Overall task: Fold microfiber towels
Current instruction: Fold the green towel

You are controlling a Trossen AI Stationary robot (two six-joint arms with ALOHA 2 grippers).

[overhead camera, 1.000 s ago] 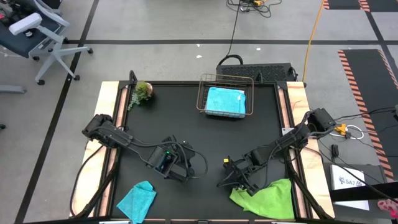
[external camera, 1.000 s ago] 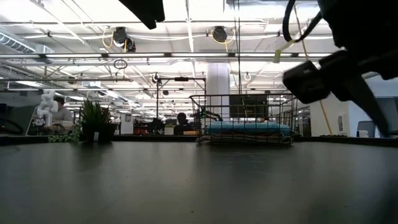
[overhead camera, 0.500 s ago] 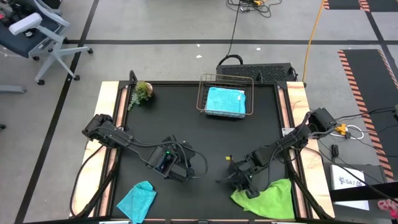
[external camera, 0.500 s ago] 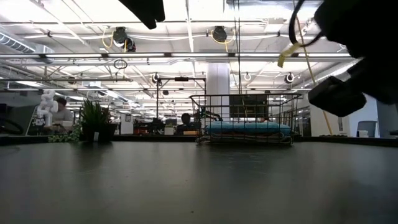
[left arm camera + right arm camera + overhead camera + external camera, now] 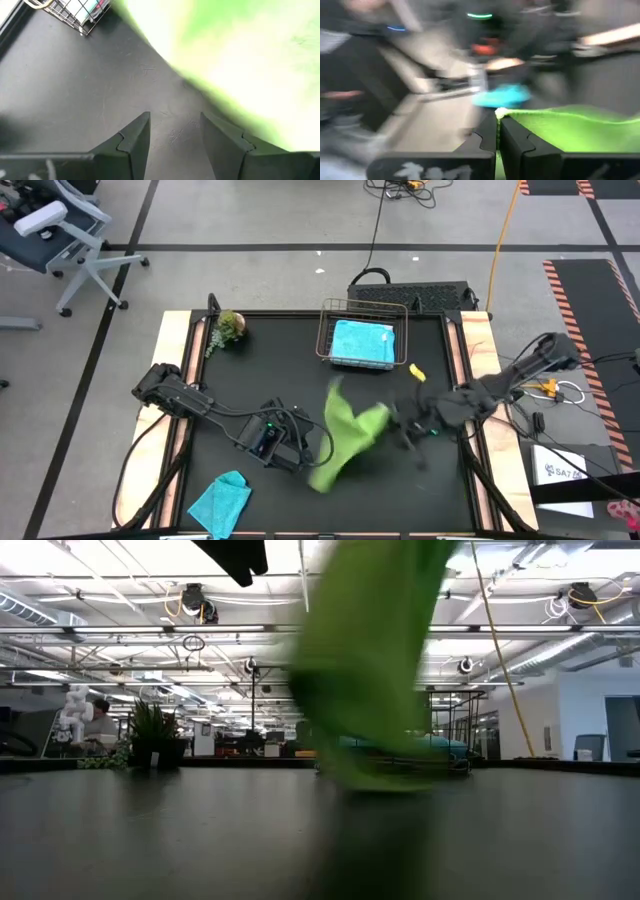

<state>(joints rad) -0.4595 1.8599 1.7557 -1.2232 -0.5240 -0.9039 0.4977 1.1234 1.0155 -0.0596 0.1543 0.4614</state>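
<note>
The lime green towel (image 5: 345, 435) swings blurred in the air over the table's middle, with my right gripper (image 5: 393, 418) shut on it; it also covers the middle of the low view (image 5: 370, 660). My left gripper (image 5: 293, 463) waits open over the bare table just left of the towel, its fingers (image 5: 175, 120) touching nothing. A teal towel (image 5: 222, 500) lies crumpled at the near left edge. A sky blue towel (image 5: 362, 342) lies folded in the wire basket (image 5: 325, 340) at the far middle. My right gripper pinches a corner of the lime green towel (image 5: 503, 114) between its two shut fingers. The fingers point roughly level, coming from the table's right. The towel is lifted and trails away from the gripper toward the table's left; whether its lower end (image 5: 322, 478) touches the table I cannot tell.
A small green plant (image 5: 228, 327) stands at the far left corner. Wooden strips (image 5: 172, 380) run along the table's left and right sides. The black mat (image 5: 300, 380) between plant, basket and arms is bare.
My right gripper has taken hold of the lime green towel at the near right corner, then risen fast and drawn back toward the table's right edge, tipping from pointing down to about level. The towel has been pulled off the table and flung toward the middle.
</note>
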